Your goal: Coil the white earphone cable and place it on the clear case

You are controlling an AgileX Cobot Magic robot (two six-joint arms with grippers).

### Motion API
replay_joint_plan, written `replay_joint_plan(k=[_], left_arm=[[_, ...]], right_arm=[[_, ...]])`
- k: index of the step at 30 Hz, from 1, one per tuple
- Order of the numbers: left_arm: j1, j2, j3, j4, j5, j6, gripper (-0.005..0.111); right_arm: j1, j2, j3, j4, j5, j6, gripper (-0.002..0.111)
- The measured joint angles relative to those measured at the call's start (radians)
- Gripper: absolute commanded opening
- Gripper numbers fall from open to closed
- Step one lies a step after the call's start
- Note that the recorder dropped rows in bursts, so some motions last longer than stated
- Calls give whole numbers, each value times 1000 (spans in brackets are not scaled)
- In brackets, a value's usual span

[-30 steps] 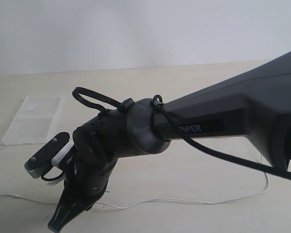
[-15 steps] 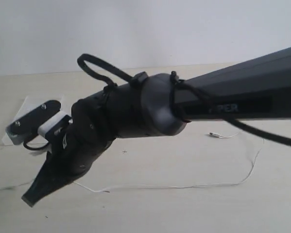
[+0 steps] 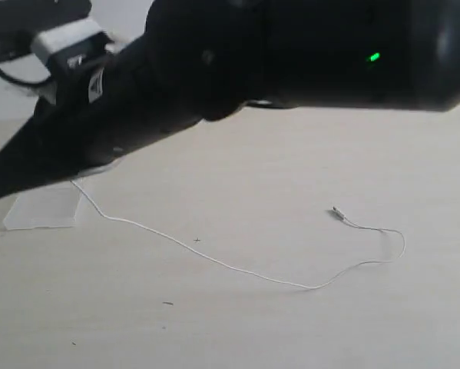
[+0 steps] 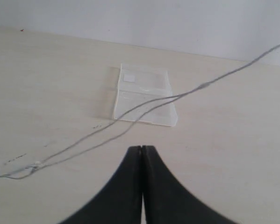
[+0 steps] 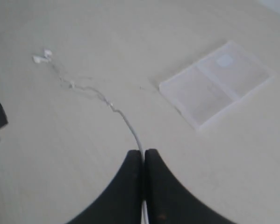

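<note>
My right gripper (image 5: 143, 155), jaws clamped on the white earphone cable (image 5: 128, 125), holds it near the clear case (image 5: 218, 83); one side hangs in the air, the other runs down to the table (image 3: 306, 338). My left gripper (image 4: 141, 150) is closed, empty.

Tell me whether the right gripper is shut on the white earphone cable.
Yes: the right gripper has its jaws closed, with the white earphone cable running straight in between them.

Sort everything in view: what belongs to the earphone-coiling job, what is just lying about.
Job: white earphone cable, clear case, right gripper pinching the cable, left gripper shut and empty.
Lying about: a few dark specks on the table.
</note>
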Motion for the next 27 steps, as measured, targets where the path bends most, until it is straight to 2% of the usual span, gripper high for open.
replay_joint_plan(k=[22,27], left_arm=[[0,0,0,0,0,0,0],[0,0,0,0,0,0,0]], right_arm=[[0,-377,0,-27,-16,6,0],[0,-396,-67,-60,48,6,0]])
